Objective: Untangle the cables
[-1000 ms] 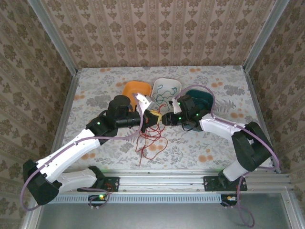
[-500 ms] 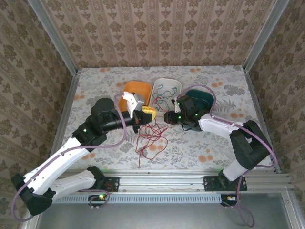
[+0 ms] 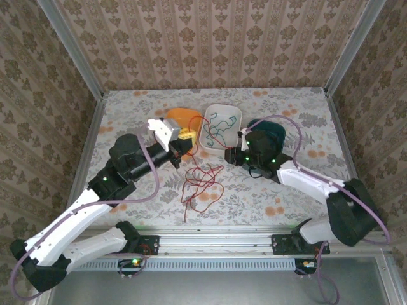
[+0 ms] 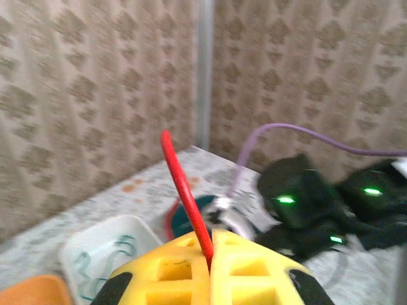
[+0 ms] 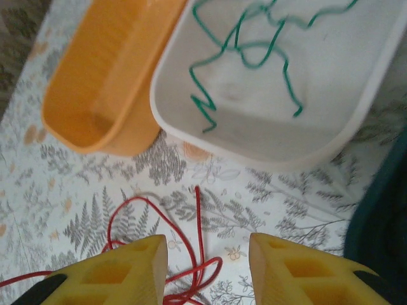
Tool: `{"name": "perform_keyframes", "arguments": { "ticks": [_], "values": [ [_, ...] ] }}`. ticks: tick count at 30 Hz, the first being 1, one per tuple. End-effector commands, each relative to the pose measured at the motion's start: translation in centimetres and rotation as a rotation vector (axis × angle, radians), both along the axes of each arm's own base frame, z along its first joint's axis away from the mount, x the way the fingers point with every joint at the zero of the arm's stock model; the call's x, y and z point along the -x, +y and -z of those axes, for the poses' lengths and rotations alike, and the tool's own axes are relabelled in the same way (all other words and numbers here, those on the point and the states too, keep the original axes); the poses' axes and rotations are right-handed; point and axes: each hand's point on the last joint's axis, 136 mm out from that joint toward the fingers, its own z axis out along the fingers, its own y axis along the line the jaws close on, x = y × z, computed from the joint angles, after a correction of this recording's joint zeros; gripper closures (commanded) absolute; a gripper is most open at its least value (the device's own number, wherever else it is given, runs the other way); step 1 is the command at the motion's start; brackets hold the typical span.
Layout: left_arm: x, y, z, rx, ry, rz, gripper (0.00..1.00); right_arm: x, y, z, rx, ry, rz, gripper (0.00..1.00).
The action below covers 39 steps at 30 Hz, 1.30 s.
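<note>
One red cable point(image 4: 183, 190) is pinched in the left claw point(image 4: 210, 251), poking up out of it. Meanwhile the right claw point(image 5: 207, 254) hangs partly open, with red loops right below it.

Left wrist cam is pretty smeary: the right arm point(image 4: 318, 210) at 3 o'clock is a dark blob with green lights, and the red cable point(image 4: 185, 190) vanishes into the seam between the yellow pads point(image 4: 219, 251), lower end hidden. Right wrist cam chops the teal bowl point(image 5: 381, 210) off at 4 o'clock, and the white tray point(image 5: 267, 149) and green cable point(image 5: 202, 89) at 12.
</note>
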Motion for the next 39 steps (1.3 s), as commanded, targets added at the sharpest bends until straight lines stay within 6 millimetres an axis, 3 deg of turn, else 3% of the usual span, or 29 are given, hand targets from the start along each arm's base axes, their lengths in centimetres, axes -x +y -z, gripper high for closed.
{"name": "perform_keyframes", "arguments": {
  "ticks": [1,7,14,17,20,25,28,35,39],
  "values": [
    [-1.2,2.3,-4.4,0.068,-0.170,-0.149,1.00,-0.3,-3.1,-1.7,0.051,-0.084,0.137,0.59],
    [-1.7,0.5,-5.7,0.059,-0.210,-0.106,1.00,0.9,-6.0,-2.1,0.071,-0.120,0.224,0.59],
    [-2.8,-0.3,-6.8,0.003,-0.293,-0.188,1.00,2.0,-7.2,-2.3,0.068,-0.145,0.245,0.59],
    [-2.3,-1.5,-7.3,-0.076,-0.359,-0.184,1.00,2.2,-7.7,-2.4,0.074,-0.153,0.250,0.59],
    [-1.2,-3.3,-7.4,-0.132,-0.377,-0.105,1.00,2.9,-5.2,-3.1,0.015,-0.162,0.093,0.61],
    [0.6,-5.5,-7.3,-0.112,-0.340,0.031,1.00,6.2,2.2,-3.3,-0.141,-0.049,-0.322,0.59],
    [1.6,-6.3,-7.5,-0.089,-0.336,0.083,1.00,7.1,4.8,-3.2,-0.160,-0.018,-0.427,0.58],
    [3.6,-7.8,-6.9,-0.081,-0.322,0.183,1.00,5.0,7.9,-2.9,-0.150,0.006,-0.444,0.56],
    [4.7,-8.9,-6.6,-0.074,-0.314,0.235,1.00,3.3,9.2,-0.6,-0.152,0.080,-0.422,0.55]
  ]
}}
